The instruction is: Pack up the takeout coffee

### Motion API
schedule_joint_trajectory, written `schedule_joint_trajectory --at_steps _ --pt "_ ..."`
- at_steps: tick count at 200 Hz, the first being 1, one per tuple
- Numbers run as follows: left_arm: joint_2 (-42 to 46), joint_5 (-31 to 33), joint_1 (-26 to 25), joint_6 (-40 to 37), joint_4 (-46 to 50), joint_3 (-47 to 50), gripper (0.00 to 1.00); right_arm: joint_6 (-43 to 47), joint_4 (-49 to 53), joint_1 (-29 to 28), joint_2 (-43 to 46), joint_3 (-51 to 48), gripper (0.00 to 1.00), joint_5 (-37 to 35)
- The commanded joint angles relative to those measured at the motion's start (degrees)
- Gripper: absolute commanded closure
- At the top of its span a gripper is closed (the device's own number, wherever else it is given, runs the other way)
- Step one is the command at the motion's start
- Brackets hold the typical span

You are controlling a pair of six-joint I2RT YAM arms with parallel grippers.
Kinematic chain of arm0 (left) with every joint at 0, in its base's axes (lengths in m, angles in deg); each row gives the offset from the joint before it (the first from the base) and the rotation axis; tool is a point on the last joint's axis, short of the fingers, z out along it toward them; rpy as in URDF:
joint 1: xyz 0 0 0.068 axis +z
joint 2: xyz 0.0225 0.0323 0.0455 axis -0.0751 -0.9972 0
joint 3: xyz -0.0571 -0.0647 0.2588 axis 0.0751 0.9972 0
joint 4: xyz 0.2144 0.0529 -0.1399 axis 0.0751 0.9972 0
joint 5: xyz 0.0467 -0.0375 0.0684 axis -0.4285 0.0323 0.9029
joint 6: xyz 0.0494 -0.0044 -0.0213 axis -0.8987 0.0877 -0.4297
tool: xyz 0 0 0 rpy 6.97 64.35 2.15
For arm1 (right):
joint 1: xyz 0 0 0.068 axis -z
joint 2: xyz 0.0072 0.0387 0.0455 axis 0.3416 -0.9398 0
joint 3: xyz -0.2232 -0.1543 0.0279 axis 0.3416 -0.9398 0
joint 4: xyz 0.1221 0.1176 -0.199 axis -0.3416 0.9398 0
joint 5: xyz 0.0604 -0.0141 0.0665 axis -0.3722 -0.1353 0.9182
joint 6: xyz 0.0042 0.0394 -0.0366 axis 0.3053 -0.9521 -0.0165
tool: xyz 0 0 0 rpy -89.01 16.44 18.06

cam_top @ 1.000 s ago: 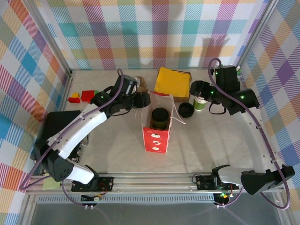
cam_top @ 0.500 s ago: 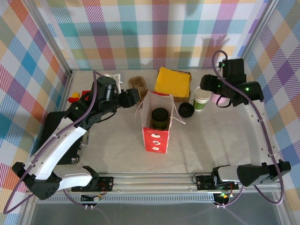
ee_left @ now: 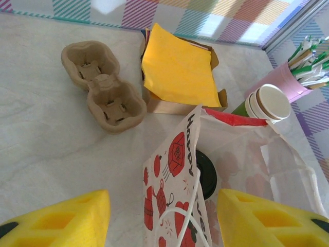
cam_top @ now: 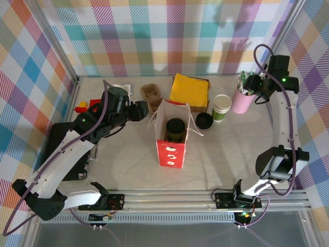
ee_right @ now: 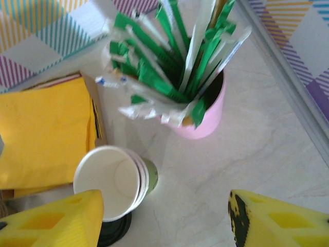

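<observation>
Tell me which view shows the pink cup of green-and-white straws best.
The right wrist view: the pink cup of green-and-white straws is close and central, straws plainly visible. The top external view shows it small, by the right wall. The left wrist view cuts it off at the right edge.

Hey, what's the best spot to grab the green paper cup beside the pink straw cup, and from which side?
Probably from above, with the right gripper. The green cup stands upright and open, its round rim free. Pinch just below the rim, fingers front and back: the pink straw cup and the box of yellow napkins crowd its sides.
</observation>
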Motion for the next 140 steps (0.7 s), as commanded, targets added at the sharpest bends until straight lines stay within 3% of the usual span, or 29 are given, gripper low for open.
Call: schedule_joint_trajectory --at_steps 1,52,140 --pt "-0.51 1.21 0.11 -2.68 -1.78 -1.15 0.44 2.20 -2.29 1.80 -2.21 2.70 0.36 2.65" --pt "-1.23 -0.73 0.16 -6.97 -8.36 1.10 0.43 3.21 -4.79 4.10 -7.69 3.94 0.42 4.26" --pt "-5.14 -4.62 0.09 -10.49 -9.71 -0.41 0.43 4.62 -6.80 4.10 -11.80 2.54 0.49 4.09"
